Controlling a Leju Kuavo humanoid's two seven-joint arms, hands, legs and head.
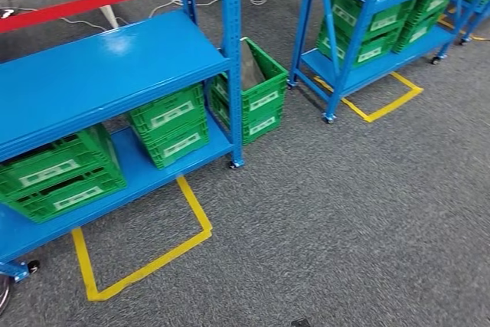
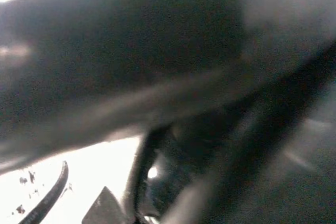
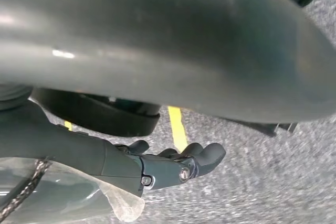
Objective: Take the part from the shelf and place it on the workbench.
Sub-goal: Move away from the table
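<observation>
right hand (image 3: 174,166) holds a large smooth grey part (image 3: 158,40) | stiff, bulky, likely slippery; support underneath | left hand: cannot tell, view blurred

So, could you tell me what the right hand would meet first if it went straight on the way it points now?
Probably the grey carpet: the right hand hangs over it, nothing shows beyond its fingertips, though depth is unclear.
</observation>
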